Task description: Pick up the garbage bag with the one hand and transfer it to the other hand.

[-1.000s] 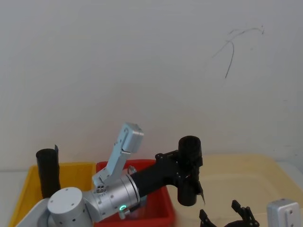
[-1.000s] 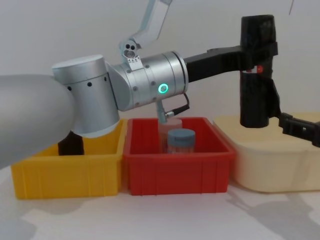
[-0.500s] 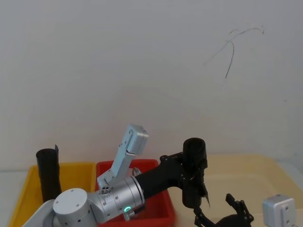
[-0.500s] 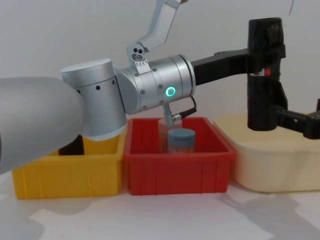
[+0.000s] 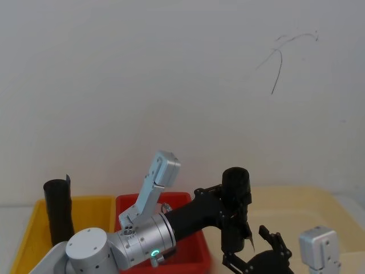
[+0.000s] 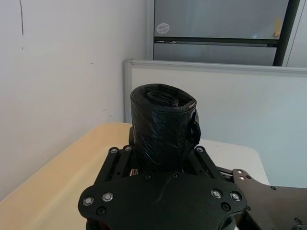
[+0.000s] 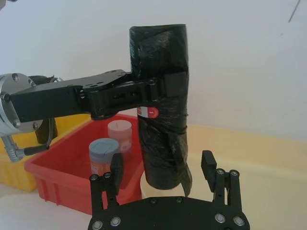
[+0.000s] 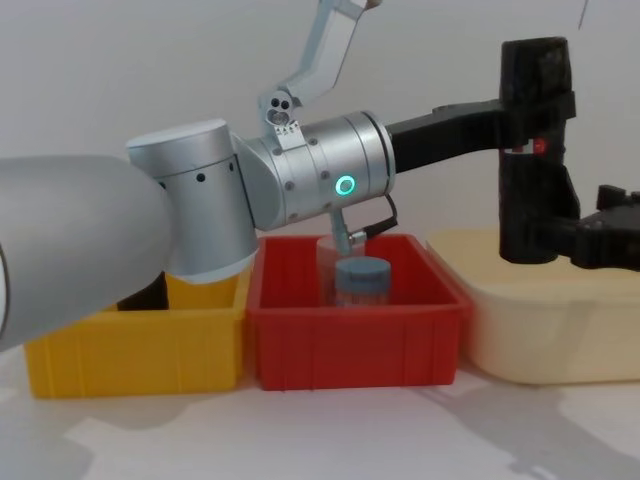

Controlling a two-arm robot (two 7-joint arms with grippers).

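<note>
Robotics test bench in an office-like room: plain white wall (image 5: 142, 85), yellow bin (image 8: 130, 350), red bin (image 8: 355, 350), cream tray (image 8: 550, 330); partition panel (image 6: 230, 105) and grey metal cabinet (image 6: 220, 24) beyond.

Two rolls (image 5: 236, 181) (image 5: 57, 208), two jars (image 7: 102, 155) (image 7: 119, 134), three bins (image 8: 130, 352) (image 8: 355, 347) (image 8: 540, 330)

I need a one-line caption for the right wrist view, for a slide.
Left gripper holds the garbage bag upright by its middle; the open right gripper is near its lower end.
</note>
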